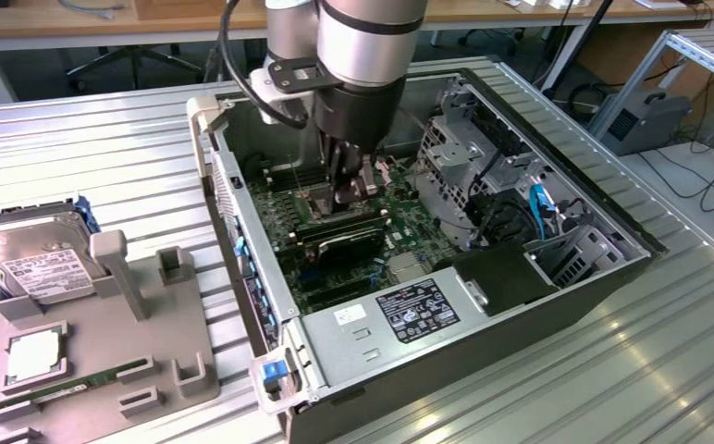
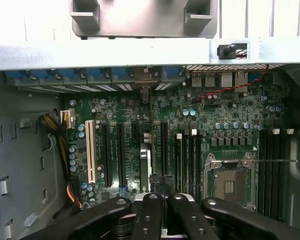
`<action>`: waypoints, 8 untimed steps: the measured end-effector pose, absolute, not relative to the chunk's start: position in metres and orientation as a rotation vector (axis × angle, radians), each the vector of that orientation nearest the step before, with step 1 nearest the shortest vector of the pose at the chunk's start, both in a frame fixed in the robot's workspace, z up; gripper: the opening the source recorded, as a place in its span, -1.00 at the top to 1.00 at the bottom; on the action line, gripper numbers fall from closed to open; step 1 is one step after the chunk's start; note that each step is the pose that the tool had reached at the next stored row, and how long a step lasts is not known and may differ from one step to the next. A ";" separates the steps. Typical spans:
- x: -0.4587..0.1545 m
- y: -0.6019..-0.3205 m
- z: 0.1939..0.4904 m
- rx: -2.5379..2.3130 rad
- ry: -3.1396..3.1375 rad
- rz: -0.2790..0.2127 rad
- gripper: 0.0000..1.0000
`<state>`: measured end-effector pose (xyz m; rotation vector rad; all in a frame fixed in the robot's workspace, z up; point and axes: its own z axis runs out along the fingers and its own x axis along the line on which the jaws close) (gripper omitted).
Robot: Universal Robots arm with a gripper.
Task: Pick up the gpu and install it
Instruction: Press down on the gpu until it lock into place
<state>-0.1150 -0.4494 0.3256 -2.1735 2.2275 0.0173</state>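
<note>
case (image 1: 332, 338): bare grey metal | table (image 1: 110, 157): ribbed matt metal | claw (image 2: 160, 210): glossy black plastic

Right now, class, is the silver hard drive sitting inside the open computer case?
No, the hard drive rests on the grey holder outside the computer case, on the exterior view's left.

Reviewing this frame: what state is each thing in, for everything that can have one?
gripper: shut, down inside the case over the gpu; grip unclear.
gpu: upright on the motherboard.
computer case: lying on its side, panel off.
hard drive: resting in the grey holder.
RAM stick: lying in the holder.
</note>
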 end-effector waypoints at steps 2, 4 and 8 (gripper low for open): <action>-0.114 -0.449 0.330 -2.174 2.228 0.017 0.79; -0.113 -0.449 0.332 -2.173 2.228 0.017 0.79; -0.113 -0.449 0.333 -2.174 2.228 0.017 0.79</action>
